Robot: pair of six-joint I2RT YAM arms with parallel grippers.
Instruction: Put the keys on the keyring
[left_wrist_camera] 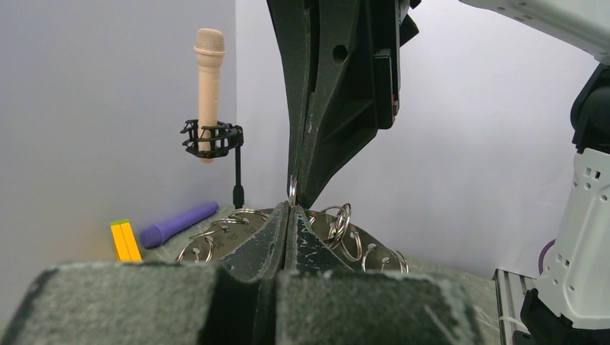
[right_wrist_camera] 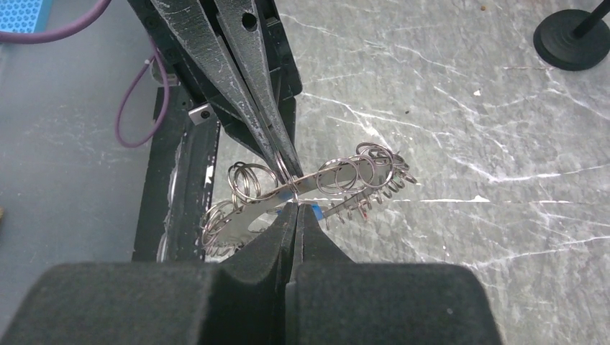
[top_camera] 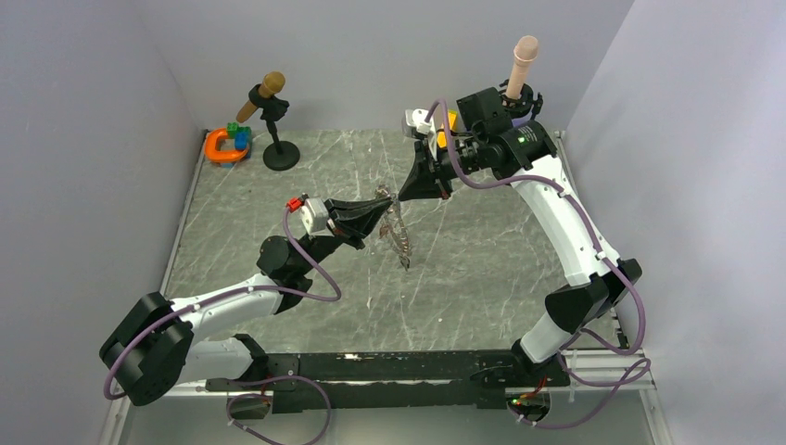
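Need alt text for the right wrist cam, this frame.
The right claw, shut, at the bottom of the frame and the left claw, shut, reaching in from the top both pinch a grey metal keyring fringed with small loops, holding it over the marbled table. A black round stand base sits at the top right.

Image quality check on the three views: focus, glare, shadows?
Top external: even, soft light, faint shadows; the keyring is tiny, its loops barely resolved. Left wrist: the left gripper blurs toward the lens, the microphone behind is sharp. Right wrist: the right gripper blurs likewise, the keyring is in focus with small glints.
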